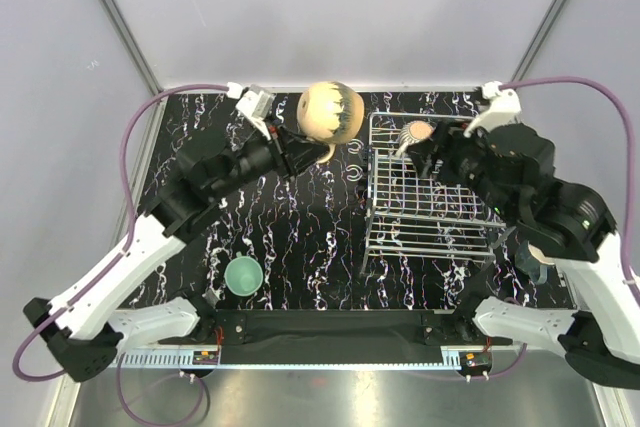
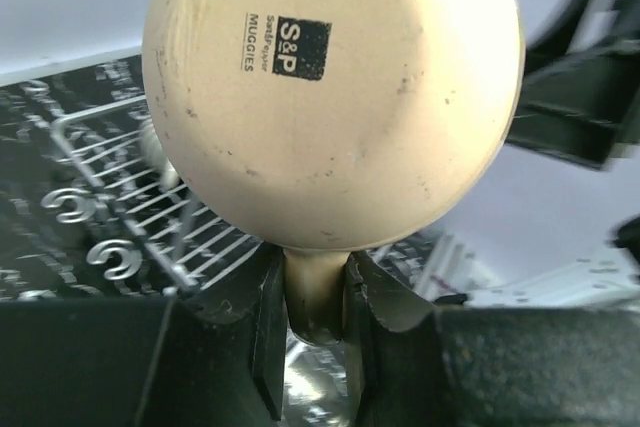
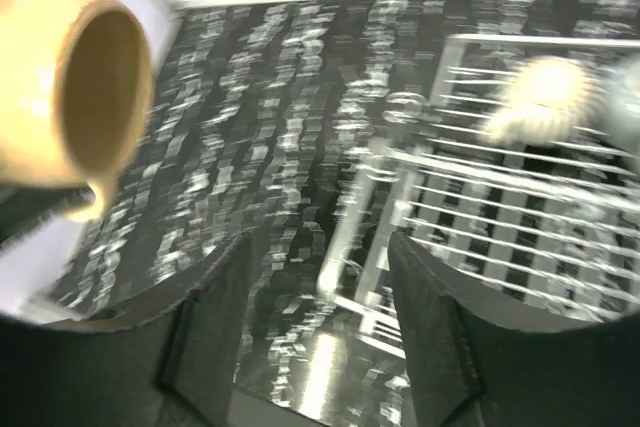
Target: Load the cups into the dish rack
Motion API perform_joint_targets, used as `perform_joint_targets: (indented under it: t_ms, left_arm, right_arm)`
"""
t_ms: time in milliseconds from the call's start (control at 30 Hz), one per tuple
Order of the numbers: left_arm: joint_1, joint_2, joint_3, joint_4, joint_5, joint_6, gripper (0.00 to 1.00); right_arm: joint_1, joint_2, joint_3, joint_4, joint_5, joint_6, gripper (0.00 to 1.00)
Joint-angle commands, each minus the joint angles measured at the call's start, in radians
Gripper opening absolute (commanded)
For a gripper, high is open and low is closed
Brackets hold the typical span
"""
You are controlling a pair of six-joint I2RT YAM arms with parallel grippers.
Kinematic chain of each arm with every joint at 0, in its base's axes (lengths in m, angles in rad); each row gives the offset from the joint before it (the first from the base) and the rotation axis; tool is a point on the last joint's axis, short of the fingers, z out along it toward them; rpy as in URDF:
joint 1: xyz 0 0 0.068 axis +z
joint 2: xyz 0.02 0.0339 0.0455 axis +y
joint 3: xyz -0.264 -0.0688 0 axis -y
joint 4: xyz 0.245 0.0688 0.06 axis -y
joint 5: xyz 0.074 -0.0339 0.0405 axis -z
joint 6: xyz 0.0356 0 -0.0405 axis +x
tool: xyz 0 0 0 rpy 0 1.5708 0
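- Black with white veins, the surface carries everything we see.
- Near its front left edge, the teal-green cup stands upright on the surface with its mouth up. It is well apart from both arms and from the rack.
- Further in, the left jaws are clenched on the handle of the tan cup. In the left wrist view the handle sits pinched between the two dark fingers.
- We see the tan cup lifted clear of the surface and turned on its side. Its printed base faces the left wrist camera, and its open mouth points towards the rack.
- Right of centre stands the dish rack of silver wire, just beside the raised tan cup.
- The cream ribbed cup is inside the dish rack, near its far left corner. In the blurred right wrist view it shows only as a pale shape, and we cannot tell which way up it lies.
- The right jaws are released, with nothing between them. They hang over the far part of the rack, just beside the cream ribbed cup.
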Motion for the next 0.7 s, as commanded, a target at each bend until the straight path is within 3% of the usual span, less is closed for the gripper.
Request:
perform_joint_targets:
  t_ms: [0, 100, 333, 667]
  left_arm:
    - [0.038, 0.076, 0.123, 0.031, -0.013, 0.173, 0.00]
    - [0.099, 0.171, 0.177, 0.024, 0.047, 0.200, 0.00]
    - [0.136, 0.406, 0.342, -0.017, 0.044, 0.423, 0.00]
    - [0.158, 0.843, 0.641, -0.006, 0.123, 0.486, 0.00]
  right_arm:
    - [0.004, -0.058, 0.016, -0.140, 0.237, 0.024, 0.62]
    - [0.004, -0.036, 0.060, -0.264, 0.375, 0.039, 0.62]
    - [0.004, 0.005, 0.048, -0.378, 0.479, 0.027, 0.62]
    - [0.004, -0.019, 0.004, -0.335, 0.429, -0.021, 0.62]
